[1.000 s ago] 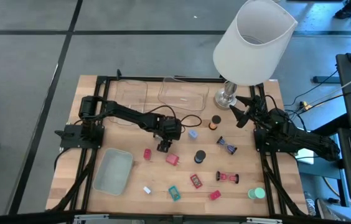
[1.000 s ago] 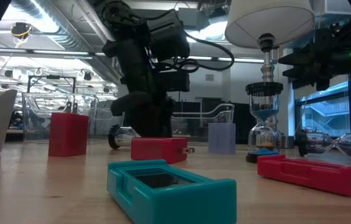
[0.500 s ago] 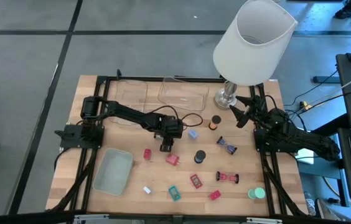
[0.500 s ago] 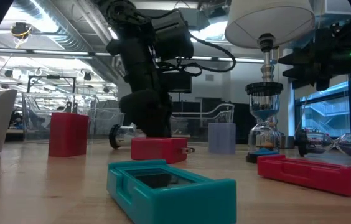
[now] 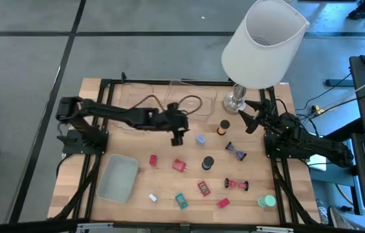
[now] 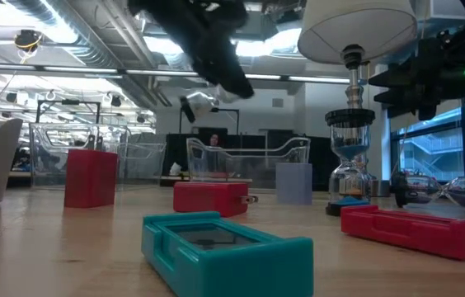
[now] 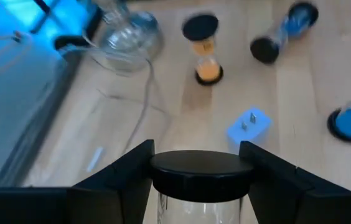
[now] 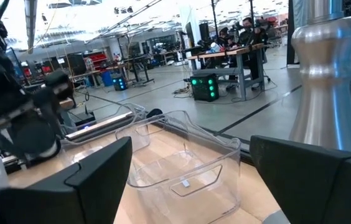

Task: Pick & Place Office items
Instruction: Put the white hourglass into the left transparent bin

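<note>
The right claw [image 8: 191, 180] has its two dark fingers [image 8: 94, 177] spread wide apart, nothing between them. Seen through the gap, a clear tray [image 8: 185, 165] sits on the wooden counter [image 8: 144, 208]. Near the tray stands the shiny metal lamp base [image 8: 325, 81], tall and waisted. Farther off, the other arm [image 8: 20, 93] hangs as a dark blurred mass above the counter. Beyond lies a large room with workbenches and equipment.

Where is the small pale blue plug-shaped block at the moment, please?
In the high view, the pale blue plug-shaped block lies mid-table, just right of the left gripper and left of the orange sand timer.
</note>
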You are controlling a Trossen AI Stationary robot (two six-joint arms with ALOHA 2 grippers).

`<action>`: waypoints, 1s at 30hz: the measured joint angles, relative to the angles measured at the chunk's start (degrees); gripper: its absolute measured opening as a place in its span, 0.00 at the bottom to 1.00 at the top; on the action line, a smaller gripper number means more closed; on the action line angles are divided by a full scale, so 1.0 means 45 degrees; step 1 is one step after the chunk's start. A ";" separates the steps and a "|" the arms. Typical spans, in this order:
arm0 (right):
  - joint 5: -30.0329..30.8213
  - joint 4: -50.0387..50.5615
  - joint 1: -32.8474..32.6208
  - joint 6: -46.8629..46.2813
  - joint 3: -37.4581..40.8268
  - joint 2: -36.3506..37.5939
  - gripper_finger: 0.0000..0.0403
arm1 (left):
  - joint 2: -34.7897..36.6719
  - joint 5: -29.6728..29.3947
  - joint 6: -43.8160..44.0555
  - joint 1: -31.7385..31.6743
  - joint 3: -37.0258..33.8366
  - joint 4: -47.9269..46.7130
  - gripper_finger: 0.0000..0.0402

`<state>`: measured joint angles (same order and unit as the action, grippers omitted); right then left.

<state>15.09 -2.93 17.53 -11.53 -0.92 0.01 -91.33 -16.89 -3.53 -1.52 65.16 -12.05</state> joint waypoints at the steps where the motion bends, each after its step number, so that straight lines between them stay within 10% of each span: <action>1: -0.0092 -0.0008 0.0001 -0.0005 -0.0003 0.0000 0.81 | 0.0409 -0.0142 0.0060 -0.0004 -0.0459 0.0366 0.52; 10: -0.0787 0.0090 -0.0012 0.0000 -0.0002 0.0000 0.81 | 0.4702 -0.3372 0.1074 -0.0015 -0.5382 0.4291 0.52; 20: -0.0783 0.0094 -0.0012 0.0005 -0.0003 0.0000 0.81 | 0.6869 -1.0665 0.1518 -0.0746 -1.0928 1.0954 0.53; 30: -0.0645 0.0090 -0.0012 0.0218 -0.0003 0.0000 0.81 | 0.6386 -1.0960 0.3524 -0.3487 -1.3194 1.3509 0.53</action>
<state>12.19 -2.52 17.47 -10.55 -0.93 0.01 -62.60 -66.21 12.33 -17.21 5.79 48.74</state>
